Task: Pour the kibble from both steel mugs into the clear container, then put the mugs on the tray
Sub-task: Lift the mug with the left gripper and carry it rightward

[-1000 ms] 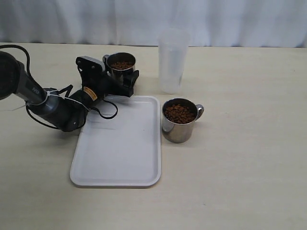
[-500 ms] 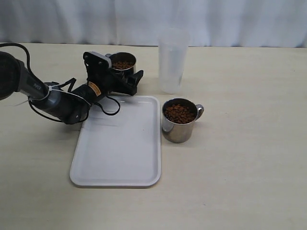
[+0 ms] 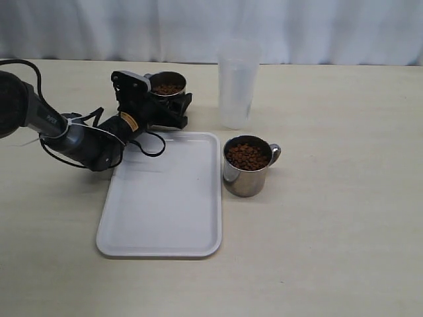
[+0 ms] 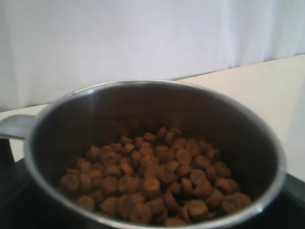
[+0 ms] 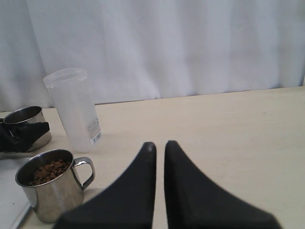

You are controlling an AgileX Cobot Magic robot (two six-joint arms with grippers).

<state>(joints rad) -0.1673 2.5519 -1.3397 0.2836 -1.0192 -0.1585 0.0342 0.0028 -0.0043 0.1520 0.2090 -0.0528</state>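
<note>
The big pale table (image 3: 330, 231) fills most of the exterior view. The white tray (image 3: 165, 218) lies flat on it, a little left of the middle, with nothing on it. The left arm (image 3: 73, 142) comes in from the tray's 10 o'clock side and reaches along the tray's far edge.

The clear container (image 3: 236, 82) stands upright at the tray's 1 o'clock, a little way off from it. It looks see-through all the way down.

The far mug (image 3: 168, 89) stands at the tray's 12 o'clock, just past the rim. The near mug (image 3: 246, 175) stands at the tray's 3 o'clock, right beside the rim, with its handle pointing to 3 o'clock.

The left gripper (image 3: 166, 105) is clenched on the far mug, one black finger on each side. The right gripper (image 5: 159, 148) shows only in its own wrist view. Its two fingers are pressed almost together and hold nothing.

Small brown kibble (image 3: 246, 156) lies in both mugs.
</note>
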